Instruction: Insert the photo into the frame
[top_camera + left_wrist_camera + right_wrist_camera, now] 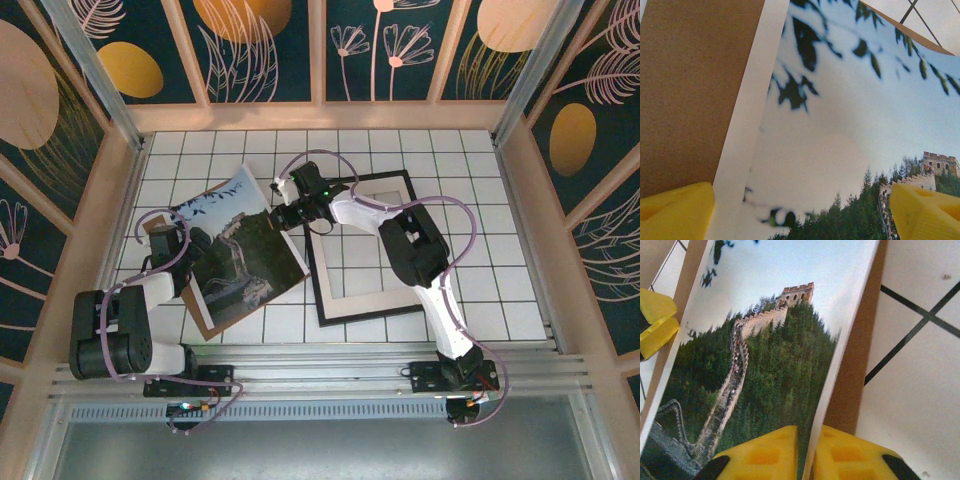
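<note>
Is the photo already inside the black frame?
No, the photo is on a brown board, left of the frame.

Blue-green photo [240,245], brown backing [690,90], black frame [370,318]

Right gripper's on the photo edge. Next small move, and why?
Probably lift that edge slightly, then draw it toward the frame. The right gripper is pinched on the photo margin, the photo lies on the board, and the left gripper is open.

White tiled tabletop [520,200]; dark floral wall panels [270,50].
</note>
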Tool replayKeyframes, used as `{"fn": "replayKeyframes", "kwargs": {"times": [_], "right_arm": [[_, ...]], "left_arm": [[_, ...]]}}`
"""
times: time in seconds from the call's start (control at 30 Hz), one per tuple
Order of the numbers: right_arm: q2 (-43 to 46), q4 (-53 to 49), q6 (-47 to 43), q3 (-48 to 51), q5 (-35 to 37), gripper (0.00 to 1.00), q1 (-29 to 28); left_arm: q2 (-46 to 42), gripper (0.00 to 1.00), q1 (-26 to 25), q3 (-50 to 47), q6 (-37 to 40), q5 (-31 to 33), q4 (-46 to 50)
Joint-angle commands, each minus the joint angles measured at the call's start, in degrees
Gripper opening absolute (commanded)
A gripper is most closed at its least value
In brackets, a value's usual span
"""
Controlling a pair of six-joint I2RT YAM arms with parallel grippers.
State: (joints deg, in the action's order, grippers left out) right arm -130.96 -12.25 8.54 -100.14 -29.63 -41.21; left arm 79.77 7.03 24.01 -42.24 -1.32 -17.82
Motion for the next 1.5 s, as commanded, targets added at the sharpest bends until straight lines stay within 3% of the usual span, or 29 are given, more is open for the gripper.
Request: {"fn": "replayKeyframes", "kwargs": {"times": [0.0,0.13,0.23,0.43,0.57,0.7,0.9,1.0,1.23,1.47], "right_arm": [[-1.24,-2.5,9.4,-2.85,-1.4,0.1,0.43],[1.65,-0.32,16.02,-0.7,-2.7,0.04,1.49],[5.92,7.05,23.03,3.77,-7.77,0.0,3.9],[12.47,11.65,29.85,8.88,-9.32,0.0,9.15],[14.95,12.86,33.25,10.22,-10.68,0.0,12.56],[16.41,14.43,36.65,10.6,-12.66,0.0,15.28],[17.14,15.16,39.33,11.26,-14.13,0.0,17.66],[17.21,15.66,40.6,11.72,-14.76,0.0,18.41],[16.79,14.71,41.3,11.58,-15.29,0.0,18.62],[15.75,15.37,42.41,11.87,-16.16,0.0,18.4]], "left_arm": [[-0.42,0.9,-0.17,0.04,-2.21,-4.61,2.21],[-4.72,0.89,-0.61,0.67,-3.07,-6.64,2.45],[-10.02,0.88,-4.82,1.4,-0.85,-4.78,2.04],[-19.11,0.85,-17.75,5.56,7.93,0.36,2.12],[-23.13,0.84,-30.88,6.57,18.05,1.55,-2.91],[-21.15,0.84,-43.71,9.36,28.57,8.34,-1.82],[-15.19,0.84,-55.02,10.97,41.3,13.78,-2.88],[-11.52,0.85,-58.12,12.2,46.31,16.19,-2.75],[-2.22,0.87,-60.01,14.2,54.63,30.86,-6.0],[3.54,0.76,-60.97,15.1,60.03,36.68,-11.37]]}}
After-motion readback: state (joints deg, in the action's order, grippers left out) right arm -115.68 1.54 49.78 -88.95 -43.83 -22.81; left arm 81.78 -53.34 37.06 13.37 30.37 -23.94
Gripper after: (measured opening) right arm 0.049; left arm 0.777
